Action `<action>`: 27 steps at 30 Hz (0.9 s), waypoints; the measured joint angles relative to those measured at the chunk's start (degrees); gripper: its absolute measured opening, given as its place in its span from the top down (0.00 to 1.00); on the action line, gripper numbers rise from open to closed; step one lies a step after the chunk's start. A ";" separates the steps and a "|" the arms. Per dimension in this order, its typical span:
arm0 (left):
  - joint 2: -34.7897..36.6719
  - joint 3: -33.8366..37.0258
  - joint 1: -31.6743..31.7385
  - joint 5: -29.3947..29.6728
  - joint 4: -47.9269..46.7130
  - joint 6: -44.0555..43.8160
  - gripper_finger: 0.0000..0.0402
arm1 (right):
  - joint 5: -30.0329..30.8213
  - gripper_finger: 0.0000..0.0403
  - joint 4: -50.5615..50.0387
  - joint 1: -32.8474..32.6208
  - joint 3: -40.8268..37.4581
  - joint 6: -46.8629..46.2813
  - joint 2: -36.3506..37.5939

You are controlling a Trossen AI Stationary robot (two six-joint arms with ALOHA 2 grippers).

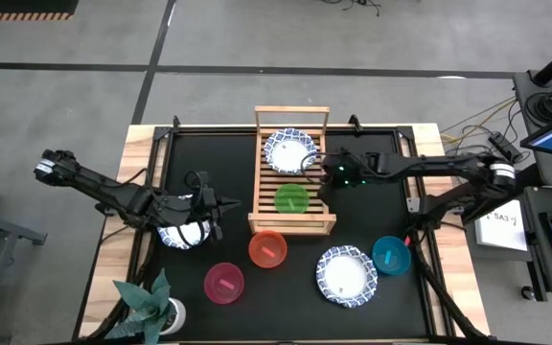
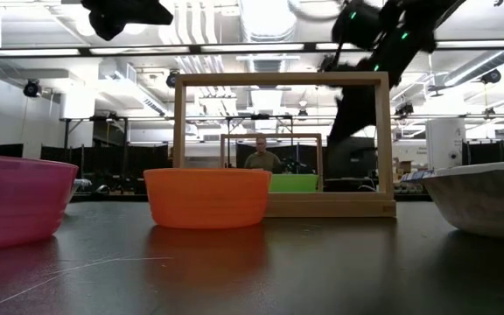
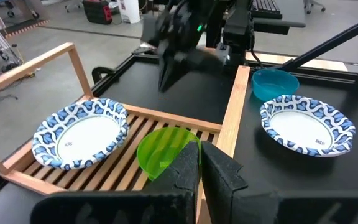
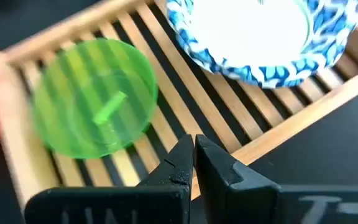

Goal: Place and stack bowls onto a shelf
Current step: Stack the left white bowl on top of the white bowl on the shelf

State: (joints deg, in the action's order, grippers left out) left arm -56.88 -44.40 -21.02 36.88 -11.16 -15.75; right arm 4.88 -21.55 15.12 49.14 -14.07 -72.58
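Observation:
The wooden slatted shelf (image 1: 295,222) lies mid-table with its tall frame rail at the far end. A blue-rimmed white bowl (image 1: 288,150) and the green bowl (image 1: 292,199) sit on its slats. My right gripper (image 1: 319,171) hovers shut over the shelf's right side, between these two bowls (image 4: 194,152). My left gripper (image 1: 222,206) is shut and empty, raised left of the shelf and pointing at it (image 3: 201,160). A second blue-rimmed bowl (image 1: 185,234) rests on the mat under the left arm. The orange-red (image 1: 267,250), magenta (image 1: 224,283) and teal (image 1: 391,256) bowls and a third blue-rimmed bowl (image 1: 346,276) stand on the mat.
A potted plant (image 1: 151,307) stands at the table's near left corner. Bare black mat (image 1: 372,206) lies right of the shelf. In the low view, the orange-red bowl (image 2: 206,197) stands before the shelf frame (image 2: 278,80), and a person (image 2: 261,156) sits far behind.

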 joint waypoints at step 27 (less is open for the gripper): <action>-17.49 -10.49 0.04 -27.85 -45.92 -56.57 1.00 | 19.78 0.98 0.15 -23.76 -4.87 -0.91 14.85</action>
State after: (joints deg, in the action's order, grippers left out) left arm -74.37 -54.89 -20.98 9.04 -57.08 -72.32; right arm 24.66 -21.41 -8.64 44.27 -14.98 -57.74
